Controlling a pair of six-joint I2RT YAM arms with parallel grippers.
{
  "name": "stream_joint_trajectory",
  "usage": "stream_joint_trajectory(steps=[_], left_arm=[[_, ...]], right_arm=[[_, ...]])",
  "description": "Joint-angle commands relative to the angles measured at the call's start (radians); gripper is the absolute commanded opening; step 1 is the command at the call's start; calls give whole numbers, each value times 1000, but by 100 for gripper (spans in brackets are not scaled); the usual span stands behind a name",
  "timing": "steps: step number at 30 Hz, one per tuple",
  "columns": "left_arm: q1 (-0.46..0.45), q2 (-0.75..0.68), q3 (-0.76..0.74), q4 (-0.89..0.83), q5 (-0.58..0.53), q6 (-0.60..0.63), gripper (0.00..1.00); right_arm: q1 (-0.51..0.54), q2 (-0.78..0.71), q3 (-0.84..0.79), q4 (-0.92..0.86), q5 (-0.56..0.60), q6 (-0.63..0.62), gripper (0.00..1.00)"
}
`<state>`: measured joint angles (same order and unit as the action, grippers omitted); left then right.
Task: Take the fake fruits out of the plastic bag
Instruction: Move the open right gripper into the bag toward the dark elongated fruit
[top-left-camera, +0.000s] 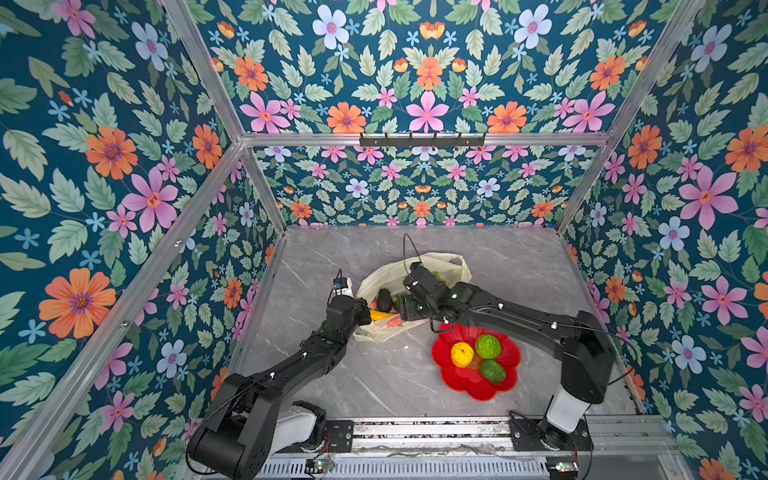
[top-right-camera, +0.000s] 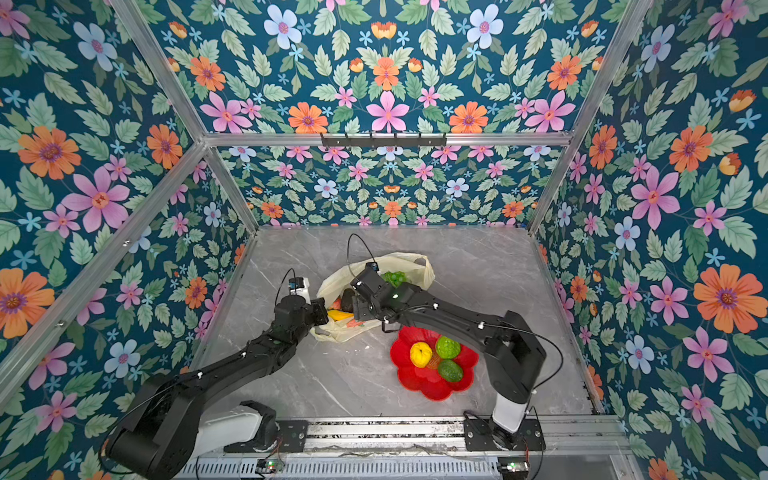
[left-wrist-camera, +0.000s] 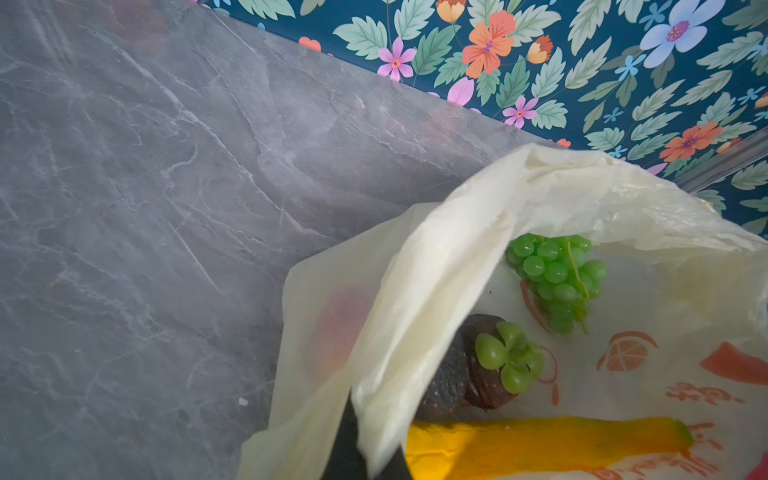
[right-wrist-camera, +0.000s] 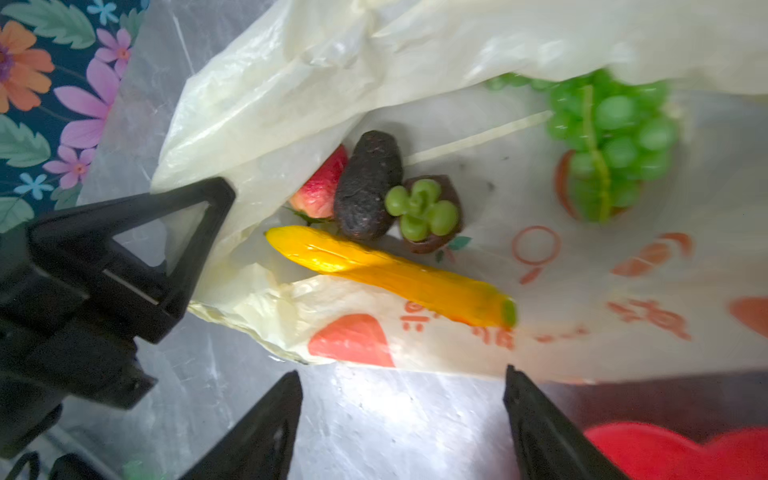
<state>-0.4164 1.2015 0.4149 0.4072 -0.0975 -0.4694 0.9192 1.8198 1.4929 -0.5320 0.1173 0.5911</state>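
Left arm reaches low over the grey marbled desk (top-left-camera: 374, 374), left fingers (right-wrist-camera: 216, 208) clamped tight on the rim of the thin, crinkly pale-yellow plastic bag (top-left-camera: 386, 274). Right arm bends in from the side, right fingers (right-wrist-camera: 274, 428) spread wide just outside the bag's mouth (holding nothing). Inside lie a yellow toy banana (right-wrist-camera: 390, 274), a dark avocado (right-wrist-camera: 365, 187) and a green grape bunch (right-wrist-camera: 611, 141). A red flower-shaped plate (top-left-camera: 457, 384) sits near.

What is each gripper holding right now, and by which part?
Left gripper pinches the plastic bag by its upper mouth edge; right gripper is open, holding nothing.
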Motion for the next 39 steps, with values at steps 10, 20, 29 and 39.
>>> stream_joint_trajectory(steps=[10, 20, 29, 39], left_arm=[[2, -10, -10, 9, -27, -31, 0], [2, -5, -3, -2, -24, -26, 0], [2, 1, 3, -7, -18, -23, 0], [1, -3, 3, -8, -16, -21, 0]], right_arm=[[-8, 284, 365, -168, -130, 6, 66], [-26, 415, 494, -196, -135, 37, 56], [-32, 495, 574, -241, -100, 48, 54], [-31, 552, 646, -290, -62, 50, 53]])
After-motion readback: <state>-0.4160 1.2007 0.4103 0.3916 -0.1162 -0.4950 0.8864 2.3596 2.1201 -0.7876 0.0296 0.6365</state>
